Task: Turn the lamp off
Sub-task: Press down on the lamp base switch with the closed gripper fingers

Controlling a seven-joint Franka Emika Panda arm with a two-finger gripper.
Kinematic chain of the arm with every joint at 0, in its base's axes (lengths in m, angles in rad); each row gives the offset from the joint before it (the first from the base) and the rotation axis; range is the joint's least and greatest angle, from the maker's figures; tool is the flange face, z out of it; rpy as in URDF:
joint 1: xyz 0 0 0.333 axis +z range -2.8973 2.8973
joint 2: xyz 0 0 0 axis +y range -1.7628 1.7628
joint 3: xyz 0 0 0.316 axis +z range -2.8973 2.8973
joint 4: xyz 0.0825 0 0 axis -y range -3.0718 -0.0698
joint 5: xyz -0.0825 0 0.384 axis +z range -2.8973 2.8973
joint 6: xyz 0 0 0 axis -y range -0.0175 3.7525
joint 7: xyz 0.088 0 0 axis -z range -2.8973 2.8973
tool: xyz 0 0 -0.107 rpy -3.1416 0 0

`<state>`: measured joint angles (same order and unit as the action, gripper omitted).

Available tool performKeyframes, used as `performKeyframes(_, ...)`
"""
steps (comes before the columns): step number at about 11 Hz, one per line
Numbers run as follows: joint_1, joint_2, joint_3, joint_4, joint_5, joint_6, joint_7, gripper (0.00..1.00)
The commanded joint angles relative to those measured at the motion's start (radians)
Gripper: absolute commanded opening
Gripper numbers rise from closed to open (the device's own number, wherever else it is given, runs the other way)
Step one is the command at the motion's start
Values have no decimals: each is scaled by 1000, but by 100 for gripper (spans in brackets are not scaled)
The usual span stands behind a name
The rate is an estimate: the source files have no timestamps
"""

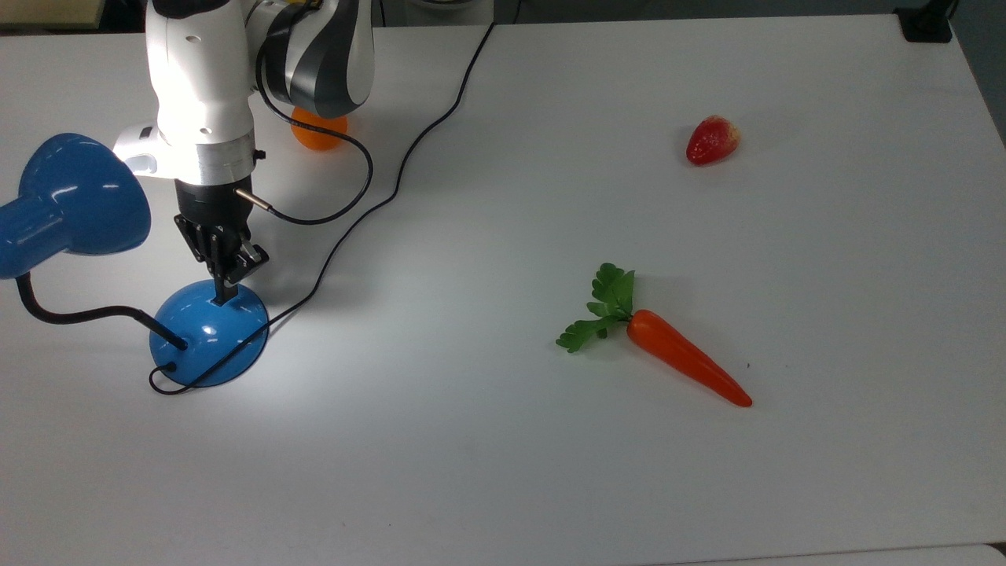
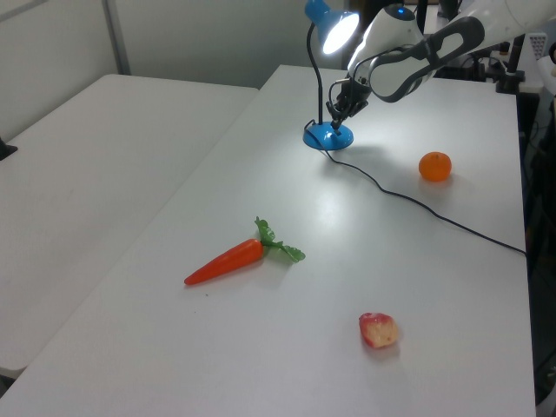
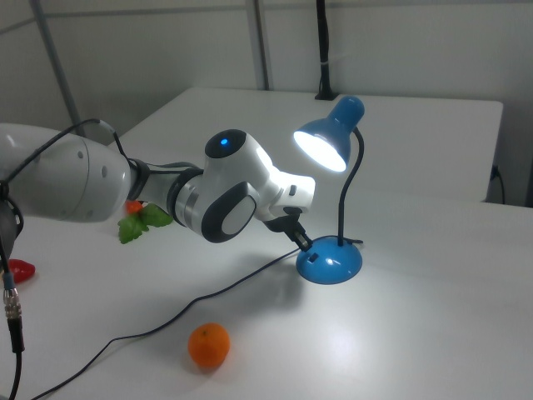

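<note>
The lamp (image 1: 208, 334) stands near the top view's left edge of the white table (image 1: 550, 472). Its domed blue base rests flat on the tabletop. Its black neck (image 3: 358, 179) rises upright from the base and curves over at the top. The shade (image 3: 326, 137) is lit and opens downward toward the right view's left. In the top view, the neck runs from the base toward the top view's left, where the shade (image 1: 75, 196) sits. The black cord (image 1: 393, 189) leaves the base and trails toward the table's far edge.

The gripper (image 1: 224, 295) points down onto the base's upper surface, tip just above the dome. The 2 fingers are pressed together and grip nothing.

An orange (image 2: 434, 166) lies beside the arm. A carrot (image 1: 684, 358) and a strawberry (image 1: 711, 140) lie well apart toward the top view's right.
</note>
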<state>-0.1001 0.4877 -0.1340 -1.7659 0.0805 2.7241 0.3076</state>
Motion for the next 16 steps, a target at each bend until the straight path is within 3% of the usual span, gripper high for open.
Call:
performKeyframes(1,10,20,-7,11,-30,17,28,0)
performKeyframes(16,-7,23,-18,6,-24,11,25,0)
